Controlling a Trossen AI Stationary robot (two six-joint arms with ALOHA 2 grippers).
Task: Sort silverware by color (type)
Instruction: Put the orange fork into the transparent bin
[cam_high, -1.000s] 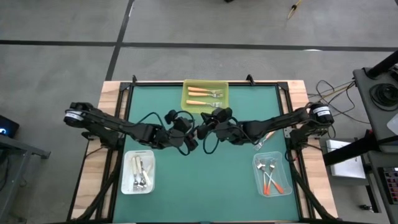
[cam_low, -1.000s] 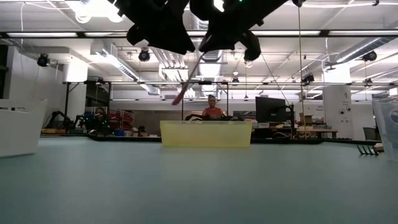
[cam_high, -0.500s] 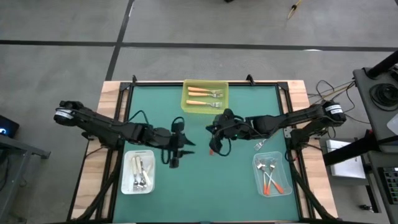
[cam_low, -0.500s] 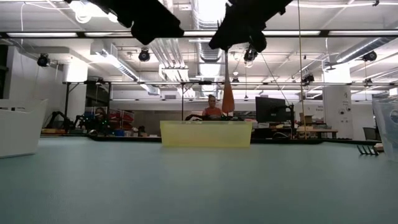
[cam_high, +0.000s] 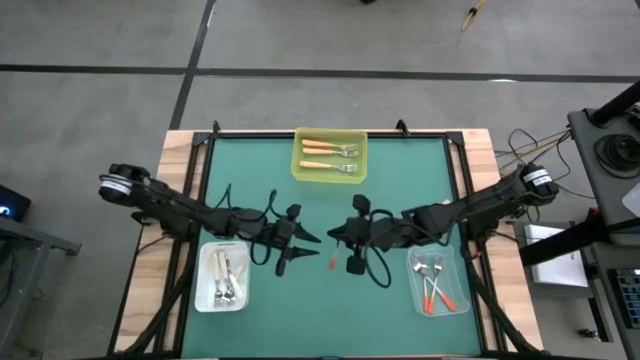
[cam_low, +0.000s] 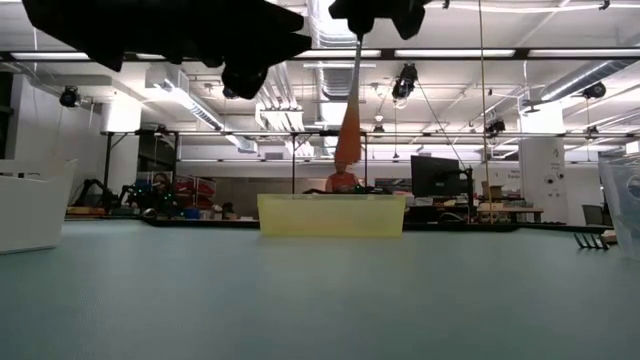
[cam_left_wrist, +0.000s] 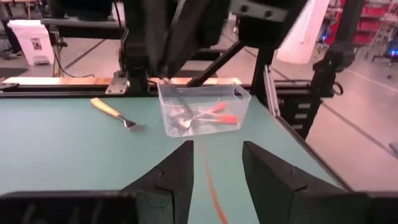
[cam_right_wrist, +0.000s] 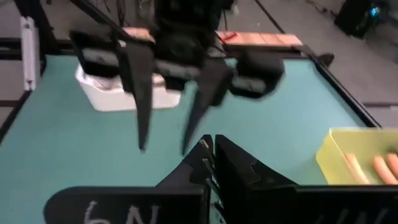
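The right gripper (cam_high: 338, 243), fingers clamped on a red-orange fork (cam_low: 349, 125) hanging handle-down above mid-table, holds a light, rigid, probably slippery piece best pinched at the neck, while the left gripper (cam_high: 300, 246) hovers alongside, fingers parted and empty.

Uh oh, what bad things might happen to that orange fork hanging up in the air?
1. The right end effector pinches the red-orange fork only at its top end, so it dangles and might slip onto the green table.
2. The left end effector, fingers open, hangs close beside it over mid-table; the two might bump.
3. The clear bin with matching forks is narrow, so a swinging fork might land outside.
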